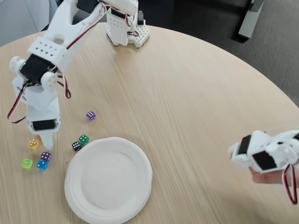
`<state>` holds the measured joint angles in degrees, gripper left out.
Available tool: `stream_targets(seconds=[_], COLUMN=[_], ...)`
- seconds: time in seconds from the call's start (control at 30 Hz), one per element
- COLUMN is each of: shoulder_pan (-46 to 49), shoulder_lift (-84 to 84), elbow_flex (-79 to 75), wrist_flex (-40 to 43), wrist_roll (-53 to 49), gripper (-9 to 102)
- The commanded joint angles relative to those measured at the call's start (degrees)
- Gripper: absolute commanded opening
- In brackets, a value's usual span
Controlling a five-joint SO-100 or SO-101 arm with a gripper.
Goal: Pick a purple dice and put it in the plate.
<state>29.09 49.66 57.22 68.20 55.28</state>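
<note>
**Q:** Fixed view, looking down on a round wooden bench (187, 116). Where are you?

**A:** My white arm (51, 51) reaches from its base (124, 28) at the top edge down the left side. My jaws (48, 140) point down toward a cluster of dice at lower left. From this angle I cannot tell whether they are wide or narrow; they hold nothing that I can see.

**Q:** Where is the purple die?

**A:** One purple die (46, 156) lies on the bench just below my jaws, touching or nearly touching a blue die (42, 165). A second purple die (90, 115) sits apart, up and to the right.

**Q:** What else is in the cluster?

**A:** A yellow die (33, 143), a light green die (27, 163), a darker green die (83, 139) and a black die (76, 146), the last two just beside the plate's rim.

**Q:** And the plate?

**A:** White plate (108, 179), lower centre, to the right of the dice, with nothing on it. At the right edge a hand (271, 177) holds another white arm (266, 151).
</note>
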Motion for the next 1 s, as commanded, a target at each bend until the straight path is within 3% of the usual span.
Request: stream_targets(seconds=[0.0,0.97], shoulder_pan=[-0.1,-7.4], shoulder_lift=[0.5,0.5], elbow_flex=[-1.0,-1.0], wrist_flex=[0.5,0.0], wrist_roll=[-0.9,-13.8], gripper=[14,15])
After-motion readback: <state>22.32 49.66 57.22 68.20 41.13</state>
